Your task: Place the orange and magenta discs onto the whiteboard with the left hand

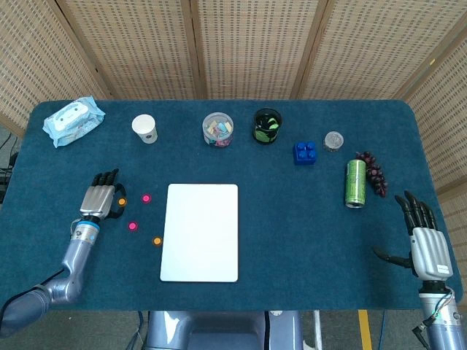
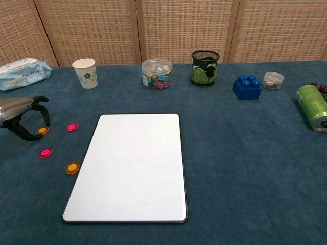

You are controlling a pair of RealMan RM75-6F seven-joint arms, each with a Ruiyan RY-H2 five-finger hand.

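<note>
Left hand [image 2: 23, 118] is down around an orange disc [image 2: 43, 130] — seemingly not gripping.

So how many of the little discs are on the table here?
4, all left of the whiteboard: an orange disc by the left hand, a magenta disc near the board's top corner, another magenta one lower down, another orange one at the board's edge. None look hidden.

Grapes [image 2: 322, 88] — cut by frame edge
</note>
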